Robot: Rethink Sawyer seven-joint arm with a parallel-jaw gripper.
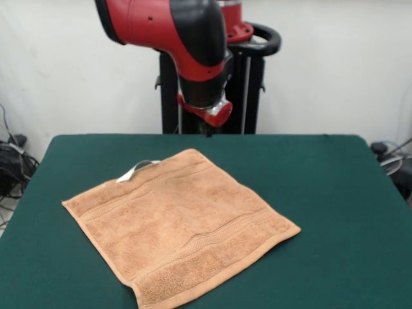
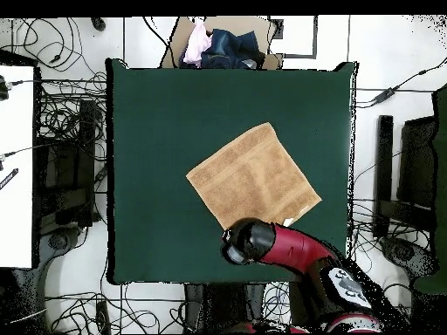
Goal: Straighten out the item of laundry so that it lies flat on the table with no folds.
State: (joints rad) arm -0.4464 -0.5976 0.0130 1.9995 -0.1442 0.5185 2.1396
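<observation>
On the green table (image 1: 335,193), the orange-tan towel (image 1: 180,222) is lying flat, turned diagonally. Cables are sprawling over the floor (image 2: 65,288) around it. The end effector (image 1: 207,129) is hanging above the table's far edge, grip unreadable.

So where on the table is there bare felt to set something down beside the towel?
Bare table lies between the towel and the edge by the box of clothes, and along both side edges. It is crowded at the robot's edge, where the arm hangs over the towel's corner.

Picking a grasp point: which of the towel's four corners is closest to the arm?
The towel's far corner, the one beside the white tag. It points toward the pedestal, just below the gripper; the other three corners lie farther out.
</observation>
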